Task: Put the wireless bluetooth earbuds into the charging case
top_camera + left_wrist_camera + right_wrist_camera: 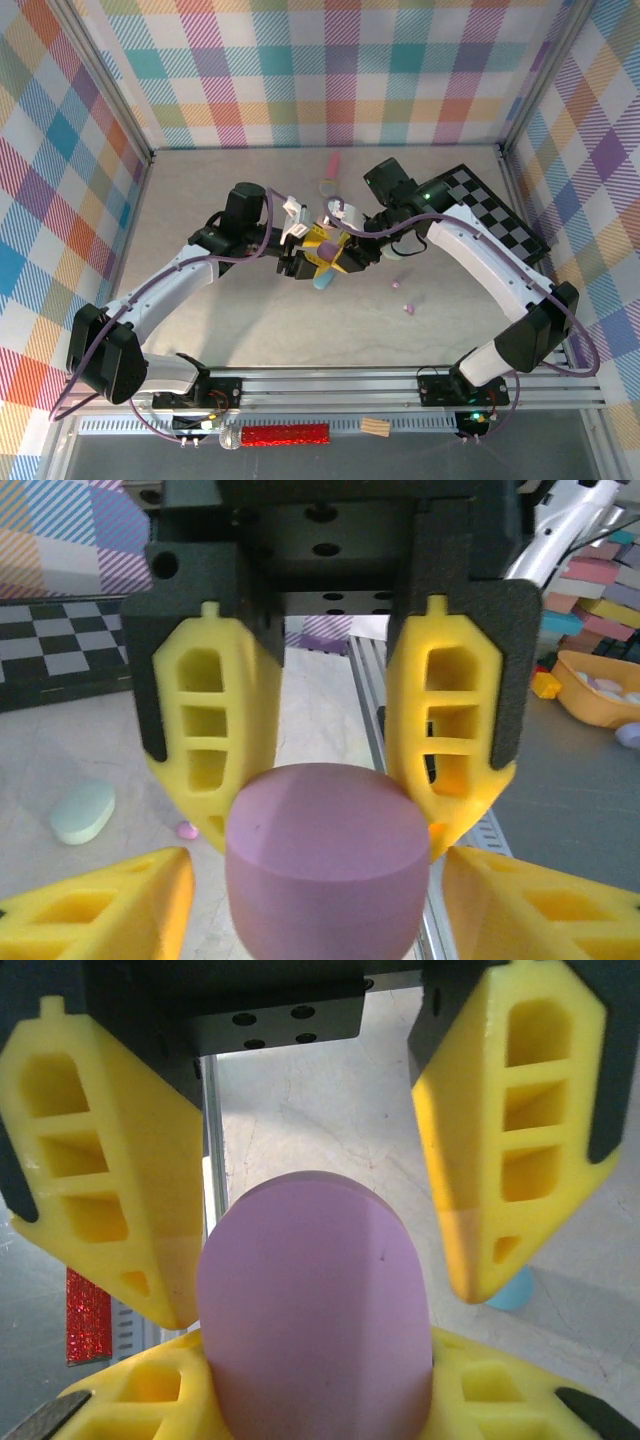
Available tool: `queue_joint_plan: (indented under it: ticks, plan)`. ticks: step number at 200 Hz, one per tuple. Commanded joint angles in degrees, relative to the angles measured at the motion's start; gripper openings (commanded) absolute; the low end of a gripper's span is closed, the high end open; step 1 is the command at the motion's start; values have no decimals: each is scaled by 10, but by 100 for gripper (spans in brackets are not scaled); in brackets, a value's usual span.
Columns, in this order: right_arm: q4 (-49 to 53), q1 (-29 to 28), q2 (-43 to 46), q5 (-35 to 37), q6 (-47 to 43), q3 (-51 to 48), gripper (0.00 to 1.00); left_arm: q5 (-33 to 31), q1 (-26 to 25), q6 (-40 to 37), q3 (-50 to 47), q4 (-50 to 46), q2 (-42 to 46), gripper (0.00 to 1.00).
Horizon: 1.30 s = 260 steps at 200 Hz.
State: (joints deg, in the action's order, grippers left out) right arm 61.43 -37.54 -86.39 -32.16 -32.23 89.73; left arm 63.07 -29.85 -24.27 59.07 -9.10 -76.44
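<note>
Both arms reach inward, meeting mid-worktop (250, 330). Right gripper clamps the purple case (325, 860), left gripper still open around it.

From above, the purple case (328, 243) sits mostly hidden between both grippers. In the left wrist view its lower edge is cut off. Two tiny pieces (402, 298) near the right arm are too small to identify.

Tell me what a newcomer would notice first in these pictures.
Most striking is the smooth purple pebble-shaped case, pinched between the right arm's yellow foam fingers at mid-table. The left gripper and right gripper meet there, above the grey tabletop. Loud pastel plaid walls surround it, with a tiny purple earbud lying loose to the right.
</note>
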Motion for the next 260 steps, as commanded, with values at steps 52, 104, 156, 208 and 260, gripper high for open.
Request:
queue_joint_plan:
  ticks: [52, 104, 156, 208, 260]
  plan:
    - [3, -3, 1, 7, -11, 17, 32, 21, -10, -10, 17, -17, -2, 53]
    - [-4, -3, 9, 8, -7, 14, 32, 19, -10, -11, 16, -16, -5, 52]
    - [-6, -3, 14, 4, -6, 9, 32, 18, -10, -20, 16, -20, -3, 56]
    - [-11, -3, 14, -2, -4, 7, 32, 18, -12, -19, 17, -23, -3, 48]
    - [-20, -3, 20, 1, 1, 4, 32, 18, -13, -28, 16, -31, -1, 39]
